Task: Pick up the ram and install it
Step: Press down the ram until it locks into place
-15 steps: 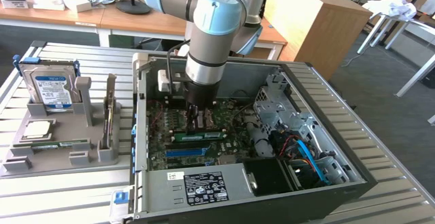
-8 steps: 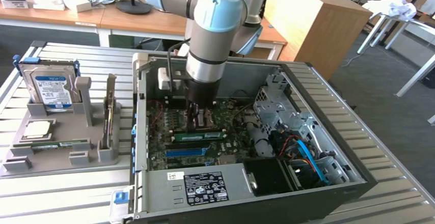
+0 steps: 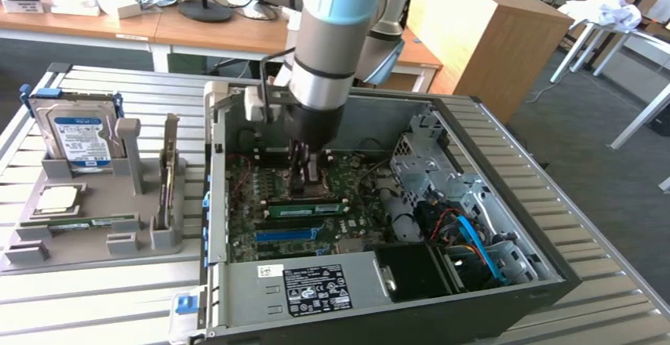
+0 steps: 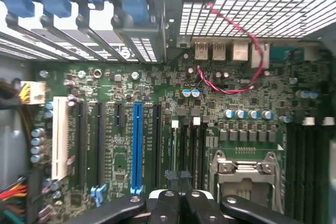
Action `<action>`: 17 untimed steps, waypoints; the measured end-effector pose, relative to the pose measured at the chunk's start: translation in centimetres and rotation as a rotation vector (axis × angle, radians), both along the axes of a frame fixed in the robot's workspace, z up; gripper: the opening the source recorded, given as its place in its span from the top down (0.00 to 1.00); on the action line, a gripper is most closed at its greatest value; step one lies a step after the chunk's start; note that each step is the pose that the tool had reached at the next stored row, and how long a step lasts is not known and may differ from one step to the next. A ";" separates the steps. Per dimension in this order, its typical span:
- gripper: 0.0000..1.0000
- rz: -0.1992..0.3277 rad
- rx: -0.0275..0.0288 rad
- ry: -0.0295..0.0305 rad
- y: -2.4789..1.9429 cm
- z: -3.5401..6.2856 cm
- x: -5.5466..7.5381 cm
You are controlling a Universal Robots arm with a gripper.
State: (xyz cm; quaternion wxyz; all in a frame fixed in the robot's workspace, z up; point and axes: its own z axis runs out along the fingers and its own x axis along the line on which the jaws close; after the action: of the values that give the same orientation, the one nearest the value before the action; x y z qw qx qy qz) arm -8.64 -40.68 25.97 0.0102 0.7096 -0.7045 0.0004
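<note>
Inside open PC case (image 3: pixel 503 204): ram (image 3: pixel 304 207), gripper (image 3: pixel 304 179).

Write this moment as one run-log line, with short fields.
gripper: shut | place: low over motherboard, inside open case | ram: in board slot, near gripper tip | holding it: no

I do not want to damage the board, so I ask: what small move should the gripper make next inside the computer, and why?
Probably a slow, short move straight down, with the fingers shut. The gripper is shut and stands low over the green board, its tips above the black slots beside the metal processor socket. It pinches nothing.
</note>
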 end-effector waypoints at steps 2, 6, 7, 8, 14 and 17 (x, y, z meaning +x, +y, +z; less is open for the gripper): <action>0.90 0.000 -0.0002 0.0000 0.00 0.81 0.0; 0.90 0.000 -0.0008 0.0000 0.00 2.44 0.0; 0.90 0.000 -0.0009 0.0000 0.00 2.81 0.0; 0.90 0.000 -0.0010 0.0000 0.00 3.15 0.0; 0.90 0.000 -0.0018 0.0001 0.00 5.20 0.0; 0.90 0.000 -0.0020 0.0000 0.00 6.23 0.0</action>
State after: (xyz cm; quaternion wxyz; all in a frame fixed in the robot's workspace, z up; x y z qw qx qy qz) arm -8.64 -40.68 32.20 0.0110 0.7096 -0.7045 0.0011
